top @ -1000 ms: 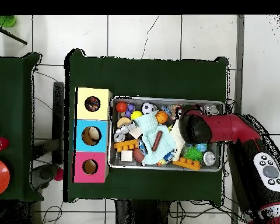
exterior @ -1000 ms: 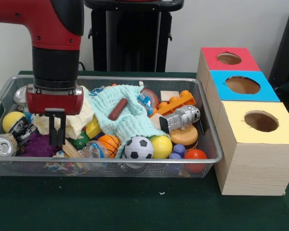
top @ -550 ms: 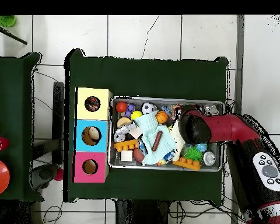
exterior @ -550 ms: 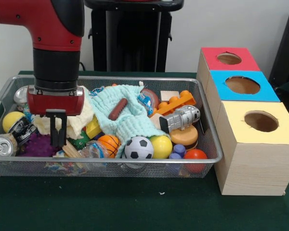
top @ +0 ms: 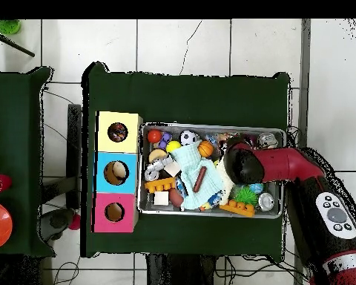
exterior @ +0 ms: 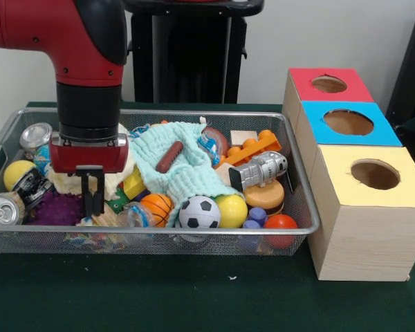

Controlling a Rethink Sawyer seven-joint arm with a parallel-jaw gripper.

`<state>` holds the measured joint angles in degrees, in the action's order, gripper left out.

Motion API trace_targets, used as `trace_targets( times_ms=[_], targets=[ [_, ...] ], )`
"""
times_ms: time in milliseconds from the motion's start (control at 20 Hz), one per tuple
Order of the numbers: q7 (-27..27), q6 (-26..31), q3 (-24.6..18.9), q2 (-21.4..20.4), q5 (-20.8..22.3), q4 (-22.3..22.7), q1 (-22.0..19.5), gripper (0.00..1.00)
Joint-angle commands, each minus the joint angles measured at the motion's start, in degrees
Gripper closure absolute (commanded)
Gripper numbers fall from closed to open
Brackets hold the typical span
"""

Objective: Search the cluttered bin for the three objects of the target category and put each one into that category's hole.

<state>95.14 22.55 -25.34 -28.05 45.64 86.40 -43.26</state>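
From the front we see the tool (exterior: 92,197) hanging into the bin (exterior: 299,200) at its left end, fingers drawn narrow, nothing visibly held, tips just right of a purple toy (exterior: 52,211); overhead the arm (top: 281,165) hides it; only overhead shows something inside the yellow box's hole (top: 117,132); a brown sausage (exterior: 169,156) lies on the mint cloth (exterior: 187,173), long axis running diagonally, upper end toward the boxes.

Front camera sits low and close; overhead looks straight down; both share the bin (exterior: 301,207) (top: 277,133).
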Motion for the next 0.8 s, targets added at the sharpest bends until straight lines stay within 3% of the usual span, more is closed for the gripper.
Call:
trace_targets(
  times_ms=[50,800],
  targets=[
    [-7.2,0.2,-0.4,2.9,5.1,-1.6,0.4,1.0],
    [-11.5,3.0,-2.2,1.8,6.2,-1.5,-1.5,1.0]
  ],
)
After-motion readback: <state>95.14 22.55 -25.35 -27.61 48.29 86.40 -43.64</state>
